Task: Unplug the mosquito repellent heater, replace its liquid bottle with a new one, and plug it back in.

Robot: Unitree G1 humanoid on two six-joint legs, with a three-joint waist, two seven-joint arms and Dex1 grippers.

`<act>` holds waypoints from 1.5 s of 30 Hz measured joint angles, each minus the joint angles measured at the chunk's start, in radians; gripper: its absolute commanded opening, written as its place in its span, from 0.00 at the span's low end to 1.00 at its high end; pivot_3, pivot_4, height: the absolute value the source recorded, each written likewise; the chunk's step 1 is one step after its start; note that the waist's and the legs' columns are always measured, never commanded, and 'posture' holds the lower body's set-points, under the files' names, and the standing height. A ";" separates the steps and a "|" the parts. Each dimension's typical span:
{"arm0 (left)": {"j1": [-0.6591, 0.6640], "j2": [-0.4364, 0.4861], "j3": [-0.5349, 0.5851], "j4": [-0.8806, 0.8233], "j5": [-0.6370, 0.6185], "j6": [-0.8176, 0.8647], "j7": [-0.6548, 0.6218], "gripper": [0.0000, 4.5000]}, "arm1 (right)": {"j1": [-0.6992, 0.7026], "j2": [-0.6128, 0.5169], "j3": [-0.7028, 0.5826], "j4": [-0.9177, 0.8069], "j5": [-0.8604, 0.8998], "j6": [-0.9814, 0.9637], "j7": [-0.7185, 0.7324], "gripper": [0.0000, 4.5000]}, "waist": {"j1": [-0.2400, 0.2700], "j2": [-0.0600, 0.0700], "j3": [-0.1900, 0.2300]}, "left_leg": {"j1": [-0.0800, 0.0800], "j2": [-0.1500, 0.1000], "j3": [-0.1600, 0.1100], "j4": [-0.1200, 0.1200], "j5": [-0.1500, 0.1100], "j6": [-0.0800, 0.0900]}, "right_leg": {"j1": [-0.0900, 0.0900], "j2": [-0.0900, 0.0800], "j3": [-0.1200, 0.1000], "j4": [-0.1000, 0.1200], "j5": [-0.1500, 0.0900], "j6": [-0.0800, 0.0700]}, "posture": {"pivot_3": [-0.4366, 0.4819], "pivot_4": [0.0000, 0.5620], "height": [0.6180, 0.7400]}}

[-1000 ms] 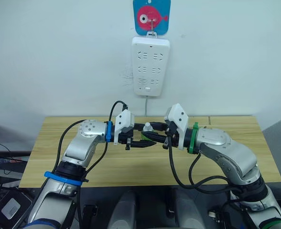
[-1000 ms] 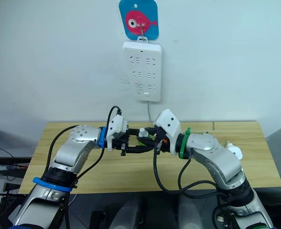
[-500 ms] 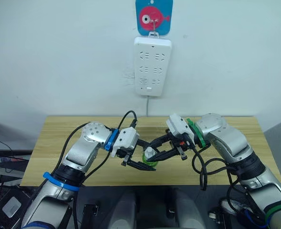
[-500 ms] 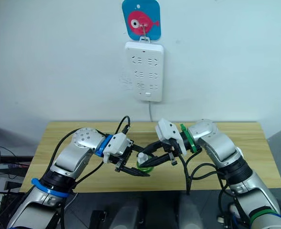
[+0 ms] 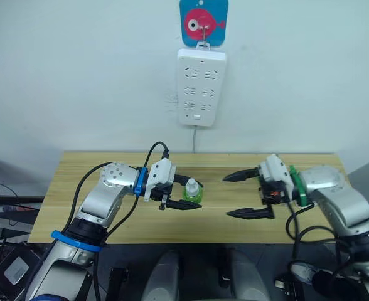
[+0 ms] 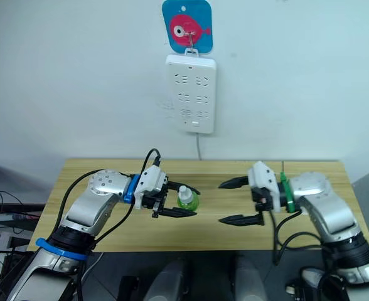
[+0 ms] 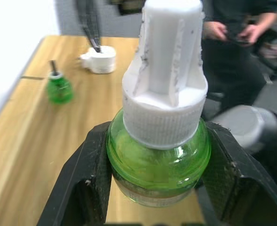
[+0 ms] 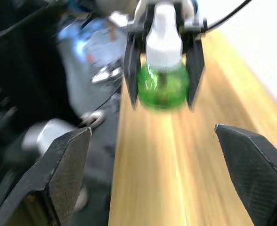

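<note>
Holding the capped green liquid bottle (image 5: 191, 190) in my left gripper (image 5: 183, 194) above the counter (image 5: 96, 188); my right gripper (image 5: 245, 195) hangs wide, empty. Mosquito repellent heater (image 7: 99, 59) sits on the counter's far end; a squeeze on that rounded glass could slip.

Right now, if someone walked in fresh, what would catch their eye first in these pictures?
Most striking is the green liquid bottle with its white cap, gripped by the left gripper above the wooden table. Facing it, the right gripper hangs wide open and empty. On the wall behind, a white power strip hangs under a blue hook plate with a pink fish.
</note>
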 measured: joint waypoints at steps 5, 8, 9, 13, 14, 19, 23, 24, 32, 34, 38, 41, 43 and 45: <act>-0.007 -0.034 0.000 0.029 0.017 -0.003 0.046 0.50 | -0.078 0.213 0.071 0.036 -0.103 0.064 -0.257 0.99 | 0.001 0.000 -0.003 | 0.000 0.000 -0.002 0.000 0.002 -0.003 | 0.000 0.002 0.000 0.002 0.000 0.000 | 0.56 0.36 1.00; -0.024 -0.037 0.003 0.058 0.020 -0.003 0.059 0.50 | -0.080 0.256 0.081 0.038 -0.126 0.091 -0.335 0.99 | 0.007 0.000 -0.004 | -0.003 -0.003 -0.003 0.000 0.002 -0.003 | -0.002 0.002 -0.001 0.001 0.000 0.000 | 0.55 0.36 1.00; -0.033 -0.039 0.005 0.069 0.021 -0.003 0.065 0.50 | -0.081 0.269 0.080 0.038 -0.129 0.096 -0.359 0.99 | 0.006 0.000 -0.004 | -0.003 -0.004 -0.003 0.000 0.001 -0.002 | -0.002 0.002 0.000 0.001 0.000 0.000 | 0.55 0.36 1.00; -0.047 -0.046 0.005 0.075 0.025 -0.003 0.068 0.50 | -0.081 0.278 0.078 0.035 -0.128 0.107 -0.389 0.99 | 0.003 0.000 -0.004 | -0.002 -0.003 -0.003 -0.001 0.001 -0.002 | -0.002 0.002 0.000 0.001 0.000 0.000 | 0.55 0.36 1.00; -0.049 -0.047 0.005 0.078 0.026 -0.003 0.068 0.50 | -0.081 0.277 0.078 0.033 -0.128 0.109 -0.394 0.99 | 0.002 0.000 -0.004 | -0.002 -0.002 -0.003 -0.001 0.001 -0.002 | -0.002 0.002 0.000 0.001 0.000 0.000 | 0.55 0.36 1.00; -0.055 -0.065 -0.003 0.087 0.027 -0.006 0.068 0.50 | -0.080 0.232 0.072 0.013 -0.110 0.115 -0.383 0.99 | -0.002 0.000 -0.004 | -0.002 -0.002 -0.002 0.000 0.001 -0.002 | -0.002 0.003 0.000 0.002 0.000 0.000 | 0.55 0.38 1.00; -0.058 -0.061 0.002 0.097 0.027 -0.008 0.070 0.50 | -0.069 0.160 0.035 -0.009 -0.063 0.134 -0.337 0.99 | -0.002 0.000 -0.004 | -0.002 -0.002 -0.003 0.000 0.001 -0.002 | -0.002 0.003 -0.001 0.002 0.000 0.000 | 0.54 0.38 1.00; -0.059 -0.058 0.003 0.099 0.027 -0.009 0.070 0.50 | -0.066 0.132 0.021 -0.015 -0.045 0.139 -0.318 0.99 | -0.002 0.000 -0.004 | -0.002 -0.002 -0.002 0.000 0.001 -0.002 | -0.002 0.003 -0.001 0.002 0.000 0.000 | 0.54 0.38 1.00; -0.055 -0.045 0.002 0.105 0.027 -0.029 0.047 0.50 | -0.034 0.022 -0.088 -0.016 0.005 0.151 -0.242 0.99 | -0.005 0.000 -0.004 | -0.002 0.000 -0.002 -0.001 0.001 -0.001 | -0.002 0.003 0.000 0.002 0.000 0.000 | 0.55 0.39 1.00; -0.055 -0.045 0.002 0.109 0.027 -0.029 0.047 0.50 | -0.033 0.042 -0.076 -0.024 0.019 0.157 -0.240 0.99 | -0.011 0.000 -0.004 | -0.002 0.000 -0.002 0.000 0.001 -0.001 | -0.002 0.003 0.000 0.002 0.000 0.000 | 0.55 0.39 1.00; -0.055 -0.046 0.001 0.109 0.028 -0.030 0.047 0.50 | -0.056 0.118 -0.015 -0.047 0.017 0.163 -0.274 0.99 | -0.017 0.000 -0.004 | -0.001 0.000 -0.002 0.000 0.001 -0.001 | -0.002 0.003 0.000 0.003 0.000 0.000 | 0.55 0.39 1.00; -0.056 -0.048 0.000 0.109 0.030 -0.031 0.047 0.50 | -0.081 0.181 0.035 -0.035 -0.026 0.147 -0.321 0.99 | -0.019 0.000 -0.004 | -0.001 0.000 -0.002 0.000 0.001 -0.002 | -0.002 0.003 0.000 0.003 0.000 0.000 | 0.55 0.38 1.00; -0.056 -0.047 0.000 0.109 0.032 -0.031 0.048 0.50 | -0.096 0.208 0.051 0.000 -0.060 0.129 -0.349 0.99 | -0.019 0.000 -0.004 | -0.001 -0.001 -0.002 0.000 0.001 -0.002 | -0.002 0.003 0.000 0.002 0.000 0.000 | 0.55 0.38 1.00; -0.056 -0.048 0.000 0.110 0.037 -0.032 0.050 0.50 | -0.109 0.229 0.073 0.026 -0.088 0.102 -0.359 0.99 | -0.018 0.000 -0.004 | -0.002 -0.001 -0.002 0.000 0.001 -0.002 | -0.002 0.003 0.000 0.002 0.000 0.000 | 0.55 0.37 1.00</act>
